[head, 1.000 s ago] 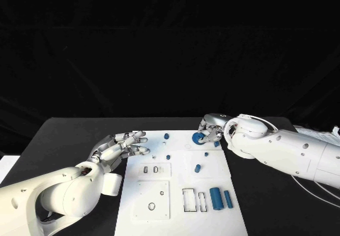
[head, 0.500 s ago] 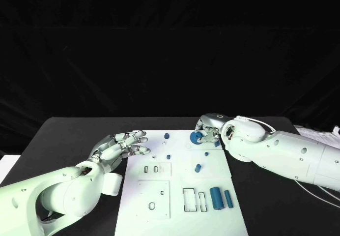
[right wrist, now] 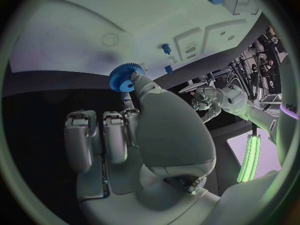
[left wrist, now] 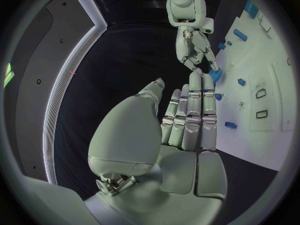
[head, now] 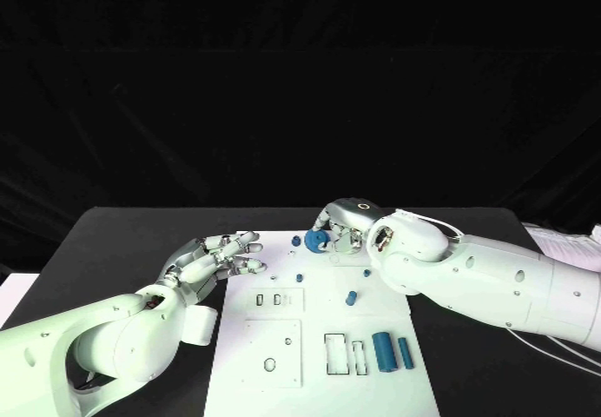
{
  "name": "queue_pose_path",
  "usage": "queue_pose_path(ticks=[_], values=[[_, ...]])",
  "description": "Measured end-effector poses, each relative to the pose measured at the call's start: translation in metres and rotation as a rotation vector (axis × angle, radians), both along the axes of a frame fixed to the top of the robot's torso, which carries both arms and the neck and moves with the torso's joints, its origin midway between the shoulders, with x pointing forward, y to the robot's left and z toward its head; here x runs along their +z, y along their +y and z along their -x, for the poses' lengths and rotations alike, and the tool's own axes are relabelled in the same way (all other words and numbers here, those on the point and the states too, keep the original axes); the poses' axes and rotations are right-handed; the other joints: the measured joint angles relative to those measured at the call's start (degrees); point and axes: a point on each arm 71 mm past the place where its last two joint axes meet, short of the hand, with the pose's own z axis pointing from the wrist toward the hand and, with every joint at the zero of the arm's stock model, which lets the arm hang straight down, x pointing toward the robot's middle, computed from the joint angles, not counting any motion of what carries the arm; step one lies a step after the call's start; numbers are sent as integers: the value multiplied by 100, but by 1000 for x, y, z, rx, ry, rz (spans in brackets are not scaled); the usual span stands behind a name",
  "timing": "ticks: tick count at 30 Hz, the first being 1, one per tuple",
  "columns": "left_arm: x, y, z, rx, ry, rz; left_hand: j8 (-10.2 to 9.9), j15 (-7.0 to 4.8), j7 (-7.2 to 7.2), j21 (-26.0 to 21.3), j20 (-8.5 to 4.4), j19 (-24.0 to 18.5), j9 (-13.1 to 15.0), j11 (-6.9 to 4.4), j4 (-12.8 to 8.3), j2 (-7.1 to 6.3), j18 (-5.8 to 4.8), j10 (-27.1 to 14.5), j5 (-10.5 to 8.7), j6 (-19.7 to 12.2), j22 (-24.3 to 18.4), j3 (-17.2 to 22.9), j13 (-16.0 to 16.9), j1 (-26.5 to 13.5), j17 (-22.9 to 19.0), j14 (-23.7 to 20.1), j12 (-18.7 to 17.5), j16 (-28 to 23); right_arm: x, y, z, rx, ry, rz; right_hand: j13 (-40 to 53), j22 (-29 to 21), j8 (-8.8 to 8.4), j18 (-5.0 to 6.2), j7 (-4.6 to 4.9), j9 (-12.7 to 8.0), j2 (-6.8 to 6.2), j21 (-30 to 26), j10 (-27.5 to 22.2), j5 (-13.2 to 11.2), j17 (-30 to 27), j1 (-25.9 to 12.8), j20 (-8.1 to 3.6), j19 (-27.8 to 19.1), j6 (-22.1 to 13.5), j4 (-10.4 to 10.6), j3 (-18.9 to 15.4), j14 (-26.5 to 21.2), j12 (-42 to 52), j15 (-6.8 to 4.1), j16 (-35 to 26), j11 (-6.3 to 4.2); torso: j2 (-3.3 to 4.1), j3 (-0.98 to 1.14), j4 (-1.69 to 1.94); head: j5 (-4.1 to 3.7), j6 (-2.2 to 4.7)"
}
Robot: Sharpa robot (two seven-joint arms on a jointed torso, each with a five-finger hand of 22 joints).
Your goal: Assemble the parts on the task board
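My right hand [head: 340,228] pinches a blue toothed gear [head: 317,241] over the far edge of the white task board [head: 320,352]; the right wrist view shows the gear [right wrist: 125,78] at the fingertips of that hand [right wrist: 134,130]. In the left wrist view the right hand [left wrist: 197,50] and its gear [left wrist: 215,75] hang beyond my left hand [left wrist: 181,130]. My left hand [head: 215,258] is open, fingers spread, beside the board's far left corner. A small blue peg [head: 295,240] stands just left of the gear. Several blue parts lie on the board, among them a block [head: 383,350] and a bar [head: 403,351].
Small blue pegs [head: 300,277] and a short blue piece [head: 351,298] stand mid-board. Outlined slots [head: 342,353] lie near the front, and two small slots [head: 267,300] lie on the left plate. Black table [head: 113,252] surrounds the board.
My right hand has carried the gear leftward along the board's far edge, toward the small blue peg. My left hand has stayed in place.
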Motion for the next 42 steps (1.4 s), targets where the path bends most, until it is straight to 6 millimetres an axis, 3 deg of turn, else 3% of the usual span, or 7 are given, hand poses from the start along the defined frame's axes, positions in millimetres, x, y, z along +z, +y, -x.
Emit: queue_pose_path(ticks=[13, 26, 30, 35, 37, 42], values=[[0, 0, -1, 0, 2, -1, 0, 0, 0, 0, 0, 0, 0, 0, 0, 0, 0, 0, 0, 0, 1, 0, 0, 0, 6, 0, 0, 0, -19, 37, 0, 59, 15, 22, -1, -1, 0, 1, 1, 0, -16, 0, 0, -30, -1, -78, 0, 0, 1, -41, 53, 0, -70, 1, 0, 1, 5, -1, 4, 34, -40], [-1, -1, -1, -2, 3, -1, 0, 0, 0, 0, 0, 0, 0, 0, 0, 0, -1, 0, 0, 0, 1, 0, 0, 0, 6, 0, 0, 0, -23, 46, -3, 67, 15, 28, -1, -2, 0, 1, 1, 0, -34, 0, 0, -60, -2, -121, 1, 0, 1, -33, 61, 0, -95, 1, 0, 1, 5, 2, -9, 75, -43], [-1, -1, -1, -2, 3, -1, 0, 0, 0, 0, 0, 0, 0, 0, 0, 0, 0, 0, 0, 0, 1, 0, 0, 0, 5, 0, 0, 0, -23, 48, -5, 65, 12, 29, -1, -2, 0, 1, 1, 0, -106, 0, 0, -81, -2, -209, 1, 0, 1, 4, 144, 0, -150, 1, 0, 2, 4, 4, -9, 76, -42], [-1, -1, -1, -3, 4, -1, 0, 0, 0, 0, 0, 0, 0, 0, 0, 0, 0, 0, 0, 0, 1, 0, 0, 0, 5, 0, 0, 0, -24, 51, -5, 69, 12, 29, -1, -3, -137, 2, -15, 12, -153, 0, 20, -541, -3, -501, 1, 0, 42, 59, 162, 1, -177, 1, -1, 23, 4, 5, -8, 82, -41], [-1, -1, -1, -4, 5, -1, 0, 0, 0, 0, 0, 0, 0, 0, -13, 15, 0, 0, 0, 0, -2, 14, 0, 15, 9, 0, 0, 0, -23, 52, -5, 70, 10, 28, -1, -3, -192, 2, -16, 217, -156, 0, 4, -672, -3, -623, 1, 0, 80, 119, 109, -1, -177, 3, -1, 52, 4, 6, -8, 93, -36], [-1, -1, -1, -5, 6, -1, 0, 0, 0, 0, 0, 0, 0, 0, -16, 23, 0, 0, 0, 0, -5, 17, 0, 23, 13, 0, 0, 0, -25, 53, -5, 71, 12, 30, -2, -3, -291, 3, 43, 242, -357, -1, 5, -759, -3, -823, 47, -1, -235, 197, -88, -10, -284, 55, -1, 110, 5, 5, -8, 99, -35]])
